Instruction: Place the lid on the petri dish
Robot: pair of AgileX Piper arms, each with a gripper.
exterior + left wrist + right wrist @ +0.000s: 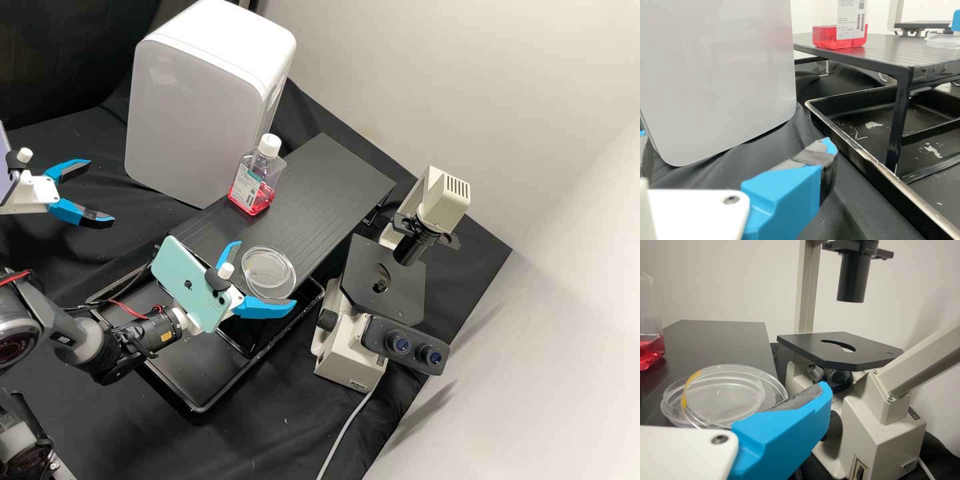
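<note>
Right at the front edge of the raised black platform (320, 180) sits the petri dish (273, 255), so there's not much room on that side: drop-off to the tray (200, 367) below, and the microscope (373, 313) parked just beside that corner. The lid (722, 397) looks like it's resting crooked on the dish, one side tipped up, though I can't tell exactly how it's seated. Behind the dish the platform is bare all the way to the flask (257, 180) of red liquid, well apart near the far side. The right gripper (265, 277) comes in low over the tray, roughly level, fingers spread wide with the dish between them in the high view; can't tell if they touch it. The left gripper (99, 190) hangs over the black cloth near the white box (200, 100), fingers apart, holding nothing. The flask has a white label with a barcode, print too small to read.
</note>
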